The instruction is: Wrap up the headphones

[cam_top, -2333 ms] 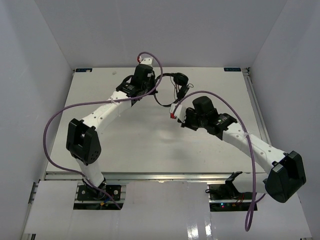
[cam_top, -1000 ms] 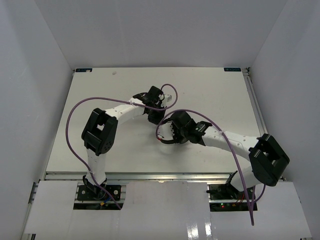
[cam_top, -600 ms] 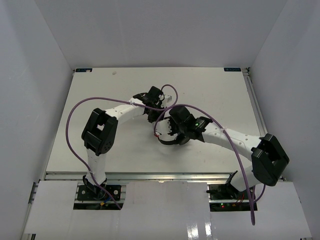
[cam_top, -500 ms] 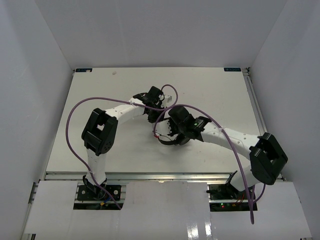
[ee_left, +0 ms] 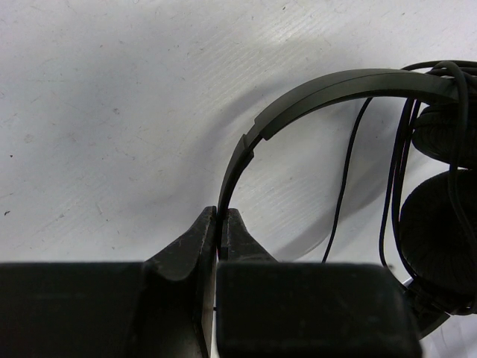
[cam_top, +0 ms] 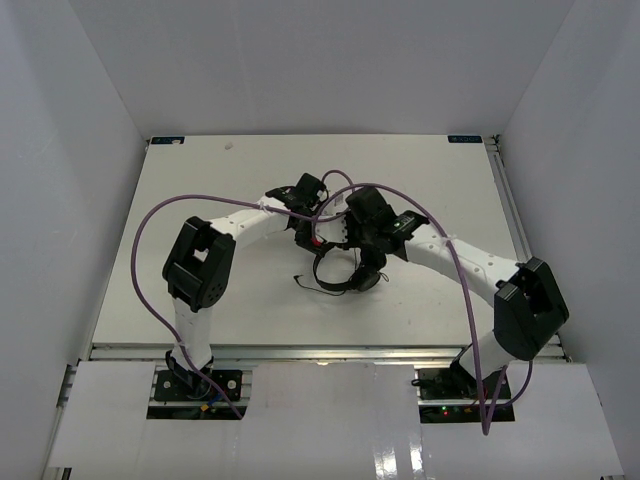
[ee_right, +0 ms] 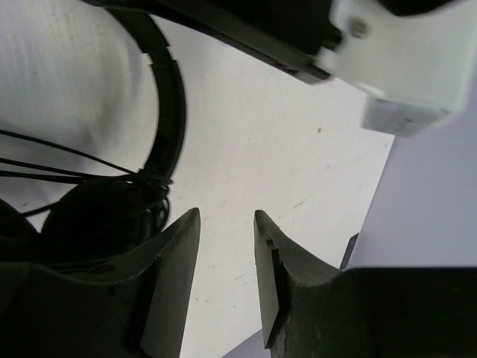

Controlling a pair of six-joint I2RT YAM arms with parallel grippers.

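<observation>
The black headphones (cam_top: 340, 274) lie mid-table, with the thin cable bunched round the earcups (ee_left: 440, 246) and a loose cable end (cam_top: 297, 278) to the left. My left gripper (cam_top: 312, 238) is shut on the middle of the headband (ee_left: 328, 86); the jaws pinch it in the left wrist view (ee_left: 222, 218). My right gripper (ee_right: 226, 216) is open and empty over bare table. In the right wrist view the headband (ee_right: 170, 104) and one earcup (ee_right: 97, 216) lie just left of its fingers. In the top view the right gripper (cam_top: 345, 232) sits beside the left gripper, just beyond the headphones.
Thick purple robot cables (cam_top: 200, 198) loop over both arms and cross above the headphones. The white table (cam_top: 200, 290) is walled in on three sides. The left arm's white wrist housing (ee_right: 402, 67) is close beside the right gripper.
My right gripper has moved from over the headphones toward the far side and now stands open beside the left gripper. The headphones still show only in part. The left arm has come down, then held still.
</observation>
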